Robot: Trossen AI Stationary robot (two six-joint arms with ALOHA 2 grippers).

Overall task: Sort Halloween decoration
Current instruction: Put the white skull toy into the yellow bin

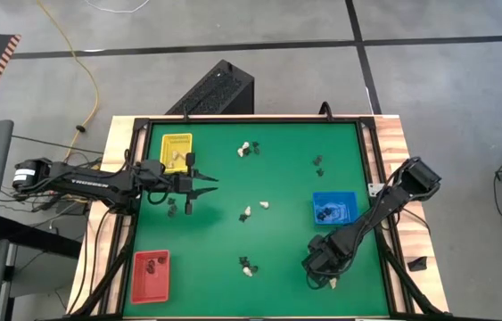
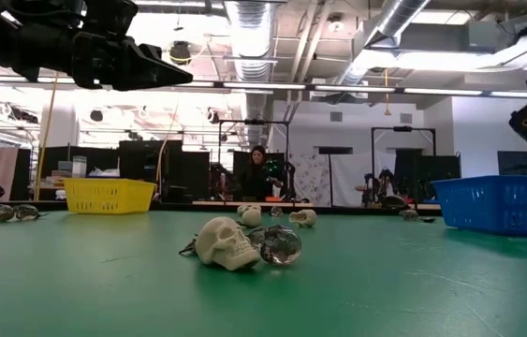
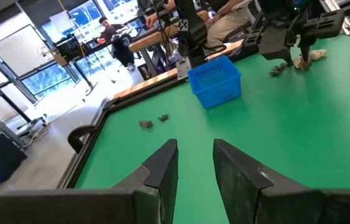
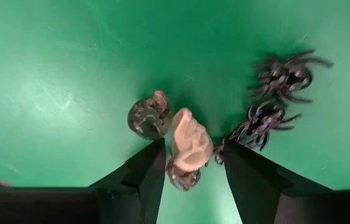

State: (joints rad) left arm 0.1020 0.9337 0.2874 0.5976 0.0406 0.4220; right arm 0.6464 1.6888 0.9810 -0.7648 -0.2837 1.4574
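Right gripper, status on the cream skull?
Right gripper open, straddling cream skull. Black spiders crowd beside it. Left gripper partly open, idle near yellow tray.

Open green mat (image 1: 277, 178) mid-table; spiders (image 4: 268, 121) and clear skull (image 4: 147, 118) crowd the cream skull (image 4: 190, 140).

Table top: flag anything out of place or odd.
Nothing looks damaged or spilled. Trinkets lie in loose clusters on the green mat, still unsorted. The right gripper straddles a cream skull, with two black spiders alongside.

Red tray (image 1: 152, 275) contents too small to tell; blue tray (image 2: 505, 204) has dark trinkets inside
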